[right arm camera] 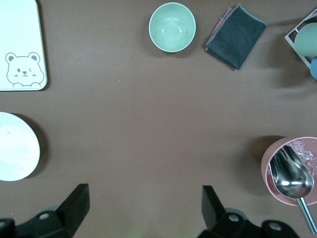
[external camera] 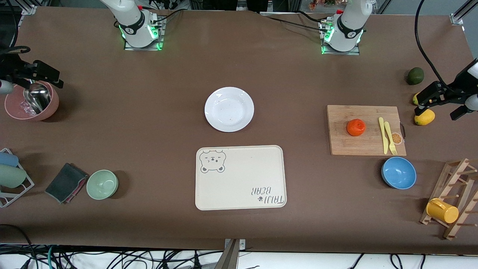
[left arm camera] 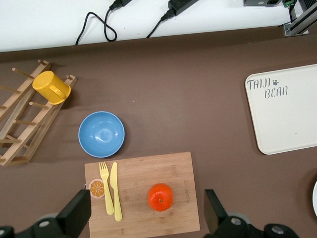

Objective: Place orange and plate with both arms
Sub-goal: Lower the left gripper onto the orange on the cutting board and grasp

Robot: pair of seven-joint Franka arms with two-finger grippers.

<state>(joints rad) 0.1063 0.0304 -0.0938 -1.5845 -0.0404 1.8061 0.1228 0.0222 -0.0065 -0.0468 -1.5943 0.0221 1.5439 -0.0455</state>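
Note:
The white plate [external camera: 229, 109] lies at the table's middle, just farther from the front camera than the cream bear tray [external camera: 240, 177]. Its edge shows in the right wrist view [right arm camera: 15, 146]. The orange [external camera: 356, 127] sits on a wooden cutting board [external camera: 364, 112] toward the left arm's end, and it also shows in the left wrist view [left arm camera: 160, 197]. My left gripper [external camera: 444, 104] is open and empty, high up over the lemons beside the board; in its own view [left arm camera: 145, 218] the orange lies between its fingers, far below. My right gripper [external camera: 22, 74] is open and empty [right arm camera: 143, 210], high beside the pink bowl.
A yellow knife and fork [external camera: 386, 134] lie on the board. A blue bowl [external camera: 398, 172] and a wooden rack with a yellow mug [external camera: 442, 211] stand nearer the camera. Lemons [external camera: 424, 117], an avocado [external camera: 415, 76], the pink bowl with scoop [external camera: 31, 102], a green bowl [external camera: 102, 184] and a cloth [external camera: 66, 182] also stand around.

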